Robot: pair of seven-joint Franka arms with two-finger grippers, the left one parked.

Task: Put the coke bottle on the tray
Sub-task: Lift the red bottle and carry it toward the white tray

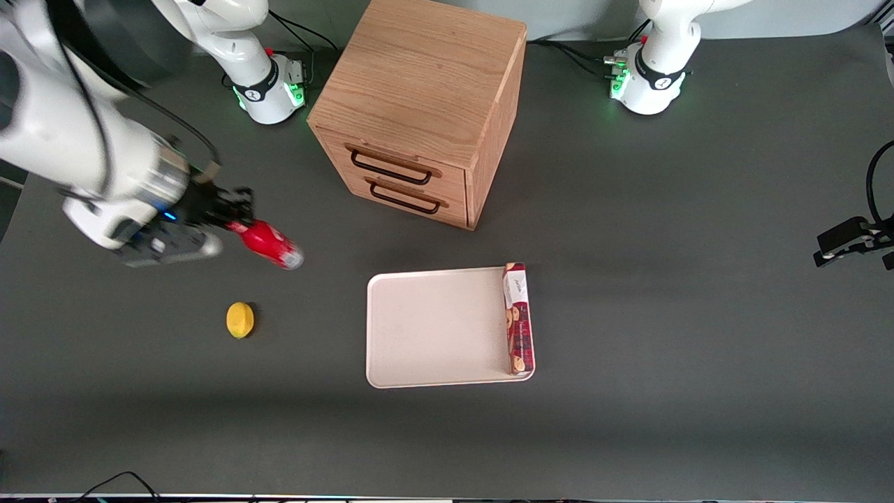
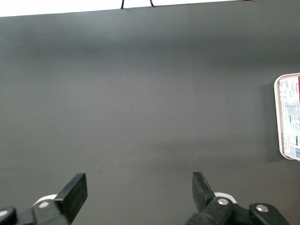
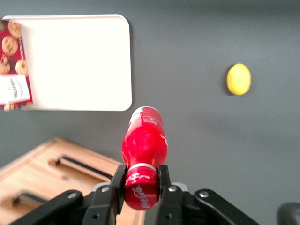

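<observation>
Red coke bottle (image 3: 145, 143) clamped near its cap in my tool (image 3: 140, 180), above the worktop (image 1: 628, 433).
Held seemingly tilted, it could roll off the tray (image 1: 433, 328) when I release.

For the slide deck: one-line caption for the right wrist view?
Gripper holds coke bottle by its cap end above the table, tray not yet reached.

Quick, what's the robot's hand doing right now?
Right end effector: shut on the coke bottle, carried above the table, not yet over the tray.
</observation>
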